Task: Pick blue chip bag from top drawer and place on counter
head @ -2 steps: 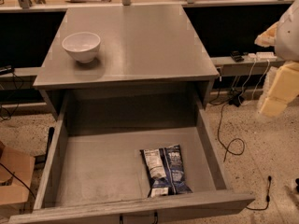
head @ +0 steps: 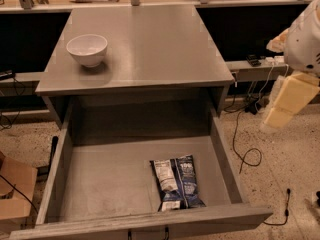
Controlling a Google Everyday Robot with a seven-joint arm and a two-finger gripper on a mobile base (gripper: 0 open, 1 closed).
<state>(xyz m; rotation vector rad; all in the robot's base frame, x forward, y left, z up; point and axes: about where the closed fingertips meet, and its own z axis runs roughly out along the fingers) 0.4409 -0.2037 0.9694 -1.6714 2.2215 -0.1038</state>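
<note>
The blue chip bag (head: 177,183) is lying in the open top drawer (head: 110,184), near its front right. The gripper (head: 282,109) is hovering right of the drawer, apart from the bag; it is open.
</note>
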